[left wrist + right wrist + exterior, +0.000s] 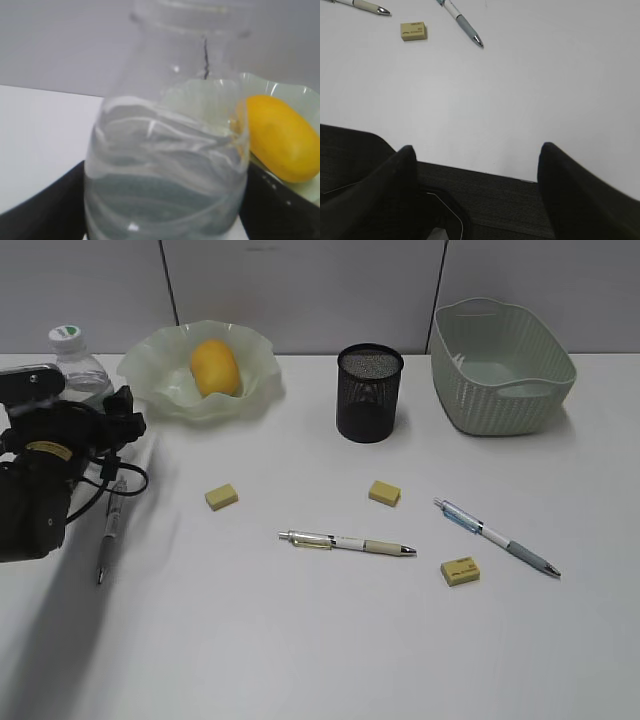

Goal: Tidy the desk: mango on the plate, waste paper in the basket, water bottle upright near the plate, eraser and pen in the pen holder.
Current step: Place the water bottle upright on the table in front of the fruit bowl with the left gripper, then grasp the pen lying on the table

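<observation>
The basket (503,368) at the tabletop's (320,640) far right corner looks empty. The mango (215,367) lies on the plate (160,355), far left. The left hand (125,415) is open around the upright bottle (75,360) beside it. The right hand (475,165) hangs open, empty. Three erasers (222,496) and three pens (345,543) remain outside the pen holder (370,392).

White bench (300,640) carrying plate (160,380), bottle (78,365), pen holder (369,393), basket (500,365). Three erasers (222,496) and three pens (345,542) lie scattered
</observation>
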### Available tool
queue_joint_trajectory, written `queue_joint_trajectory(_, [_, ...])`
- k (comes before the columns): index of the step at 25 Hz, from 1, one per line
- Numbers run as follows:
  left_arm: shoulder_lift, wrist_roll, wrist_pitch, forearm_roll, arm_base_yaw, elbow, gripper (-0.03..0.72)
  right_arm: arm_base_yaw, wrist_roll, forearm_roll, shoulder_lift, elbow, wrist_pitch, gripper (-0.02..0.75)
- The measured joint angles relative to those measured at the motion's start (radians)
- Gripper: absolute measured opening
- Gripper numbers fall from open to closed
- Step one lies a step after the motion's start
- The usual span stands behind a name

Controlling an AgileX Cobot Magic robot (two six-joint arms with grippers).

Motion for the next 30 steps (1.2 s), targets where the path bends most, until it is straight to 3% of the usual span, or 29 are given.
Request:
queue_joint_trajectory(8, [-0.043, -0.001, 0.000, 0.016, -0.008, 0.127, 0.664, 0.000, 0.000, 0.000, 0.000, 0.000, 0.000, 0.585])
queue_joint_trajectory(14, [-0.220, -0.001, 0.051, 0.100, -0.020, 0.226, 0.661, 0.000, 0.001, 0.000, 0.000, 0.000, 0.000, 0.585])
queue_joint_trajectory(21, [-0.611, -0.001, 0.646, 0.133, -0.027, 0.230, 0.628, 0.000, 0.001, 0.000, 0.000, 0.000, 0.000, 0.585])
queue_joint_trajectory(26, [-0.804, -0.001, 1.268, 0.205, -0.027, 0.109, 0.578, 0.000, 0.001, 0.000, 0.000, 0.000, -0.001, 0.585])
queue_joint_trajectory(30, [-0.846, -0.001, 1.639, 0.206, -0.027, -0.008, 0.557, 0.000, 0.001, -0.003, 0.000, 0.000, -0.001, 0.585])
